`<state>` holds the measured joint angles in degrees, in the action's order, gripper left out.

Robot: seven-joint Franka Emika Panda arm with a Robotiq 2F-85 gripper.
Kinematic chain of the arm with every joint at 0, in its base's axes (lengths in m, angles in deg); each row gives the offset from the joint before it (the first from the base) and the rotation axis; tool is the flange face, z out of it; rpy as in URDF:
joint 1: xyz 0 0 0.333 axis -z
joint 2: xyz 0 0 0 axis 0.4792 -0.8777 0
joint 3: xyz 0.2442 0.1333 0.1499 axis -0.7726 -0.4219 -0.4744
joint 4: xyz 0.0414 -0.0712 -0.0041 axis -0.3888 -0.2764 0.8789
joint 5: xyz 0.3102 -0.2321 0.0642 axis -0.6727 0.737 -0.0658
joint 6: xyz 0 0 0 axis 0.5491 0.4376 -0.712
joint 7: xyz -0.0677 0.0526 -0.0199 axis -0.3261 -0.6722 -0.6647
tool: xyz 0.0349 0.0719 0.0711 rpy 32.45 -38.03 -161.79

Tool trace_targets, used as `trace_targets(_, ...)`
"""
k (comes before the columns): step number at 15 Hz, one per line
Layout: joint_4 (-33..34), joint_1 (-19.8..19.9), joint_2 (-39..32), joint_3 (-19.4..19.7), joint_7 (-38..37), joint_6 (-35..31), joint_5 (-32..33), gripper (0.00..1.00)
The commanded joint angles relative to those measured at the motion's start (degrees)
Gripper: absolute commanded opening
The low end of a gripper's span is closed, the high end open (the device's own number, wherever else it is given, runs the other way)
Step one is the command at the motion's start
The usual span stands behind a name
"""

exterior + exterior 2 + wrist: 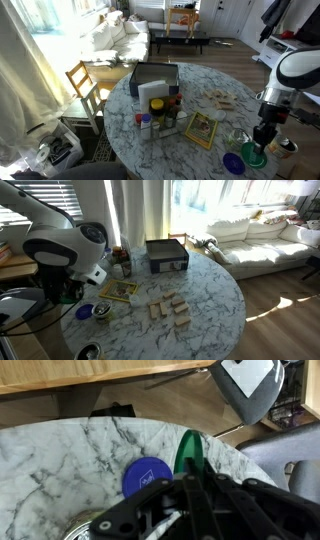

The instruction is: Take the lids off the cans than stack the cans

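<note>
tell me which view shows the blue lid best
The wrist view: the blue lid lies flat on the marble table, large and close, beside the green lid in the gripper. Both exterior views show it only as a small blue spot.

table (200, 160): round, marble-topped | on it: black box (155, 80), bottle cluster (160, 115), yellow-framed picture (203, 130), wooden blocks (170, 310), blue lid (146, 475)

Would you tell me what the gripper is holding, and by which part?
The gripper pinches the green lid by its rim, the disc standing on edge.
</note>
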<state>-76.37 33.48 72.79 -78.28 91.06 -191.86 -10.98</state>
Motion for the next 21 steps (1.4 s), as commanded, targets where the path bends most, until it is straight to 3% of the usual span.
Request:
trace_targets(1, -1.99, -1.63, -2.29, -0.40, 5.84, -3.81, -3.42, 0.02)
trace_targets(7, -4.33, -3.47, -6.59, -2.09, 11.14, -17.73, -15.83, 0.02)
trace_targets(10, -4.62, -3.41, -9.32, -3.10, 12.92, -23.37, -19.02, 0.02)
trace_targets(19, -4.34, -2.82, -13.10, -4.90, 14.10, -28.13, -21.90, 0.02)
trace_targets(21, -4.32, -2.71, -12.77, -5.02, 13.53, -26.95, -21.08, 0.12)
